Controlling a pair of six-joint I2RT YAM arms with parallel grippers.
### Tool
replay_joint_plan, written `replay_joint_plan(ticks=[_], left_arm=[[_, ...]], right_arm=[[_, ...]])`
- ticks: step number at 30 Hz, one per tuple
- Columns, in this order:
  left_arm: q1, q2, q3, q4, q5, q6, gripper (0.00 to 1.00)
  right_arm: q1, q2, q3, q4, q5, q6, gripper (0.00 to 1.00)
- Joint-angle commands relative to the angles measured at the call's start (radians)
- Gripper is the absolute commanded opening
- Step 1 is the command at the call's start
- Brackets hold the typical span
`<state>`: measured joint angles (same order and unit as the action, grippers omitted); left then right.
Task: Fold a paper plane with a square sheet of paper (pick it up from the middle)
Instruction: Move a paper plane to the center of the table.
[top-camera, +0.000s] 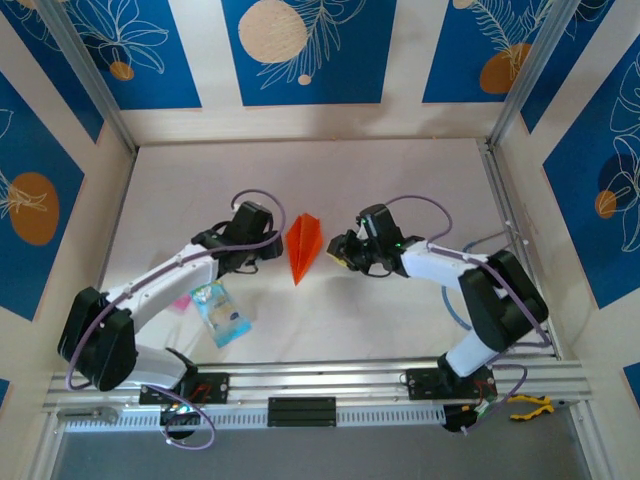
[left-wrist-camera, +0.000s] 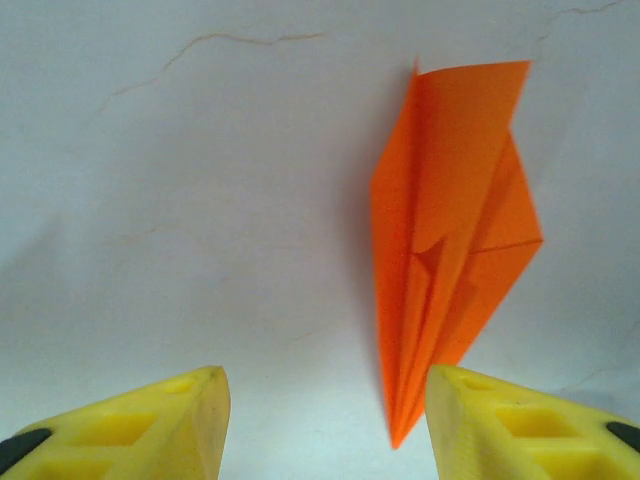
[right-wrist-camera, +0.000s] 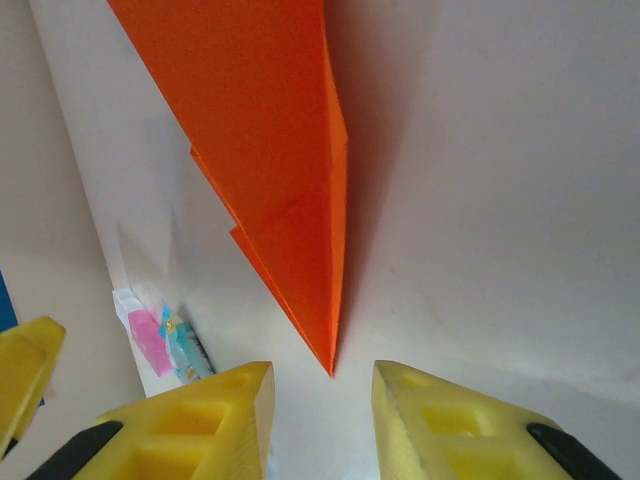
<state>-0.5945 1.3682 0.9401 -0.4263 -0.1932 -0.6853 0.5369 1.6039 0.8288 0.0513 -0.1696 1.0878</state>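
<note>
Top external: high, behind the arm bases (top-camera: 188, 386), looking down; paper plane (top-camera: 305, 247) small, mid-frame. Left wrist: low over the table (left-wrist-camera: 200, 200), close on the plane's left. Right wrist: closer, on its right, facing the pointed tip. All three share the plane.

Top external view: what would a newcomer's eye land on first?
The bright orange folded paper plane, a slim dart lying at the middle of the white table. Flanking it, the left claw and right claw point inward, both open. A small blue and clear plastic packet lies beside the left arm.
</note>
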Motion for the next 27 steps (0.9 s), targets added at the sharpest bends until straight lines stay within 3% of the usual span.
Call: replay_joint_plan(ticks=[1,9,18,27], left_arm=[[0.030,-0.052,-0.049,0.011,-0.007,0.019,0.56],[0.089,-0.123,-0.104,0.010,0.013,0.044,0.57],[0.118,-0.148,-0.134,0.009,0.029,0.058,0.58],[0.127,-0.145,-0.142,0.014,0.038,0.067,0.57]], right_arm=[[0.014,0.090,0.090,-0.012,-0.045,-0.028,0.31],[0.021,0.259,0.237,-0.098,-0.047,-0.061,0.31],[0.020,0.295,0.286,-0.184,-0.019,-0.110,0.30],[-0.015,0.317,0.304,-0.194,-0.053,-0.168,0.11]])
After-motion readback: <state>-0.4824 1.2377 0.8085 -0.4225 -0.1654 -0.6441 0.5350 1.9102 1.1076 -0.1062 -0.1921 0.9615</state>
